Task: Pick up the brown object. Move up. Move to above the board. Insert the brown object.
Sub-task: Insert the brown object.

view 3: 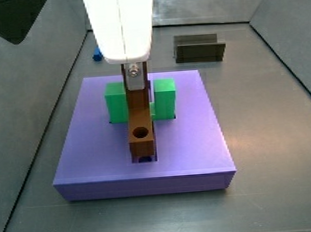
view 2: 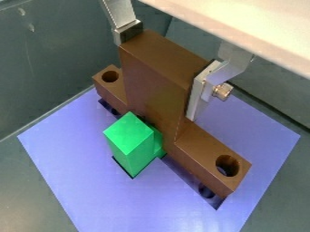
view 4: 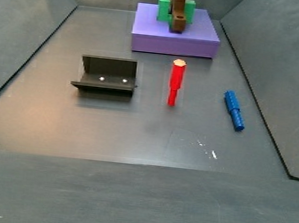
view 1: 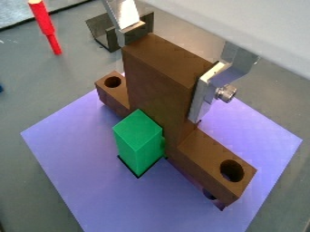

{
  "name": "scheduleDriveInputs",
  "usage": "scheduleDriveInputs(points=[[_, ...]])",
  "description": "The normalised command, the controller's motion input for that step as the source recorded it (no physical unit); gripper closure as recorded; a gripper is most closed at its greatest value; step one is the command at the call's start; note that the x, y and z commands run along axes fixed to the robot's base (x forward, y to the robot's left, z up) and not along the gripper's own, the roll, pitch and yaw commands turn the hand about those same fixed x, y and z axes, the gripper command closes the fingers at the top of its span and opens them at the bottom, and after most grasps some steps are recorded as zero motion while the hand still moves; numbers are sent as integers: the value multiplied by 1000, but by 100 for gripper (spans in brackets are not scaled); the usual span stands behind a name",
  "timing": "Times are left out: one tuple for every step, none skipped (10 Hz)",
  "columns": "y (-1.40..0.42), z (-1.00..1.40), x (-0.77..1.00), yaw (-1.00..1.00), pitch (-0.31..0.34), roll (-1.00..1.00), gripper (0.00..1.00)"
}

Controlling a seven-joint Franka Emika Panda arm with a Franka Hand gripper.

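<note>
Four steps in the task, and you look to be on the last one: the insert. The gripper (view 1: pixel 169 62) sits directly above the board (view 1: pixel 72 172), with its silver fingers (view 1: pixel 213 89) clamped on the raised middle part of the brown object (view 1: pixel 164 86). Jaws are closed on the piece, one plate on each side face; both wrist views show this.

The brown object (view 3: pixel 140 124) lies along the board's central groove, running between the two arms of the green block (view 3: pixel 118 103). Both side views agree on that line-up. Both holed ends, one at (view 2: pixel 226 165), are held just above the purple surface. The bar isn't seated yet, just held over the groove. The dark gap under the near end in a wrist view (view 1: pixel 218 195) fits that.

My read on the next move: press straight down with no sideways drift, since the green block (view 2: pixel 130 140) is touching or just beside the bar. Only part the fingers once the bar stops sinking. Then lift clear vertically.

Clutter is well apart from the board and irrelevant: fixture (view 4: pixel 106 76), red stick (view 4: pixel 176 81), blue piece (view 4: pixel 233 109).
</note>
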Motion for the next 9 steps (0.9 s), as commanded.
scheduleDriveInputs(points=[[0, -106, 151, 83, 9, 130, 100], [0, -183, 37, 66, 0, 137, 100], [-129, -206, 3, 37, 0, 146, 100], [-120, -254, 0, 29, 0, 171, 100], [-91, -269, 0, 29, 0, 179, 100], [-140, -197, 29, 40, 0, 159, 100], [-163, -131, 197, 14, 0, 137, 100], [0, -120, 297, -77, 29, 136, 100], [0, -163, 234, -126, 20, 119, 100]])
